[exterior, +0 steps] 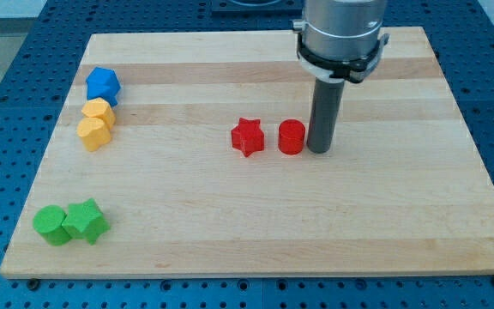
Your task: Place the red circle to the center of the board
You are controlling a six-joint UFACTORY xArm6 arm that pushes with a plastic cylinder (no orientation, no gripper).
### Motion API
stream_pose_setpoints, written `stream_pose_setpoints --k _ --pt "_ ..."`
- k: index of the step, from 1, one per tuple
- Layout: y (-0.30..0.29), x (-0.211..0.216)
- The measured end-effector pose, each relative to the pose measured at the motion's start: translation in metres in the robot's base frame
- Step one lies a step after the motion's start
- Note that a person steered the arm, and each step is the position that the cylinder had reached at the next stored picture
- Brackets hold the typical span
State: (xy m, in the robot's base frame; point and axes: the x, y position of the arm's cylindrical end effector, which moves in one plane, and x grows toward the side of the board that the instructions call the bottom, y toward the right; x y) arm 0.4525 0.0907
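The red circle (291,136) sits on the wooden board (256,223) a little right of the board's middle. A red star (248,136) lies just to its left, apart from it by a small gap. My tip (319,149) stands directly at the circle's right side, touching it or nearly so. The dark rod rises from there to the grey arm body at the view's top.
A blue block (103,84) and two yellow blocks (99,112) (93,133) are stacked in a line near the board's left edge. A green circle (51,225) and a green block (86,221) sit at the bottom left corner.
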Motion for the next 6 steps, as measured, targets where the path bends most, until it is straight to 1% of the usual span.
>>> stream_pose_setpoints --k 1,2,4,6 --pt "0.010 -0.003" --pt "0.005 -0.003" --pt "-0.018 -0.003" --pt "-0.027 -0.005"
